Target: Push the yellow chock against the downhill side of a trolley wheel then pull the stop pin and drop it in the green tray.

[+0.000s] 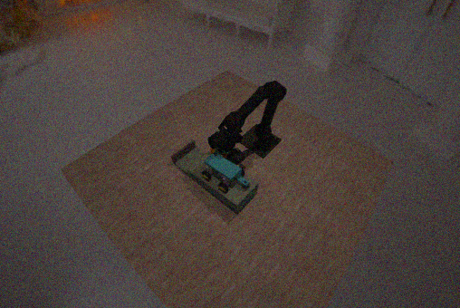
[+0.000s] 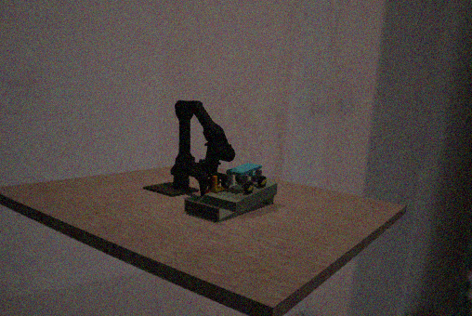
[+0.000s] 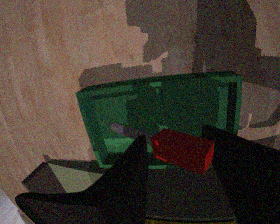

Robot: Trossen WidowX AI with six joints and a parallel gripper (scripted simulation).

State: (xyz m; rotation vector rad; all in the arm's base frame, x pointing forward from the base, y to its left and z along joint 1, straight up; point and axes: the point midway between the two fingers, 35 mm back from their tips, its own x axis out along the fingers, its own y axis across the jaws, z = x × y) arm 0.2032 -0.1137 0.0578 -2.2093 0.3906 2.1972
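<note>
My gripper (image 3: 174, 136) (image 2: 203, 188) is partly open, low over the green tray (image 3: 89, 127). The stop pin's red head (image 3: 182, 150) lies loose between the spread fingers in the wrist view, overlapping the tray's near side. Its grey shaft (image 3: 123, 130) points into the tray; whether the pin rests fully inside, I cannot tell. The teal-topped trolley (image 1: 223, 167) (image 2: 244, 168) stands on the ramp (image 1: 192, 161) (image 2: 228, 200). The chock (image 2: 216, 183) (image 1: 213, 150) is upright on the ramp beside a trolley wheel; contact is too small to tell.
The ramp's raised end board (image 1: 183, 152) is at its low end. A corner of the ramp (image 3: 73, 177) shows at the lower left of the wrist view. The arm's base plate (image 1: 270, 144) (image 2: 163, 188) is behind the tray. The scene is dim and grainy.
</note>
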